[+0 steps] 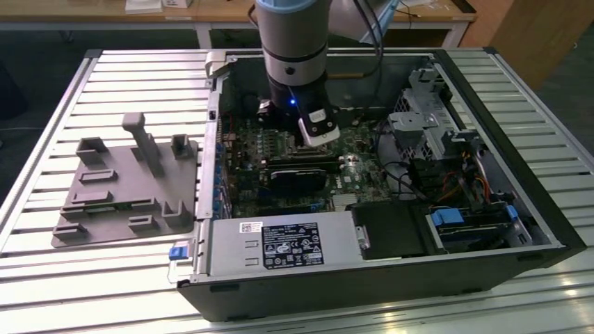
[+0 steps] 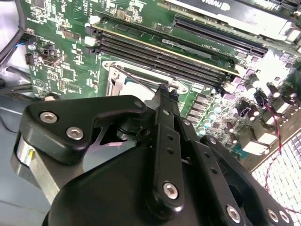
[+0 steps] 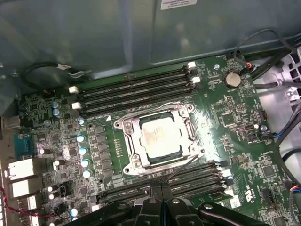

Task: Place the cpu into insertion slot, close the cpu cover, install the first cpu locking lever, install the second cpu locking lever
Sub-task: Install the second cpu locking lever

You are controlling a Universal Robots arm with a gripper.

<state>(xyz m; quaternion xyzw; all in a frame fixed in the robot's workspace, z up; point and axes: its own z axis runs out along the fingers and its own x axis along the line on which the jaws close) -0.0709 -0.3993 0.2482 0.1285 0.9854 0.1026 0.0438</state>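
The cpu lies flat in the insertion slot, its silver-tan face showing through the window of the cpu cover, which lies down over it. One thin wire locking lever slants from the socket's corner to my gripper, whose black fingers are pressed together, shut, with their tip at the lever's end. In the second wrist view the same wire lever runs to my gripper over the socket. A second lever lies along the socket's far edge. In the exterior view the arm stands over the board.
Long black memory slots flank the socket on both sides. A black graphics card, power supply and drive cage fill the open case. A grey fixture tray lies on the slatted table at the exterior view's left. Cables hang beside the board.
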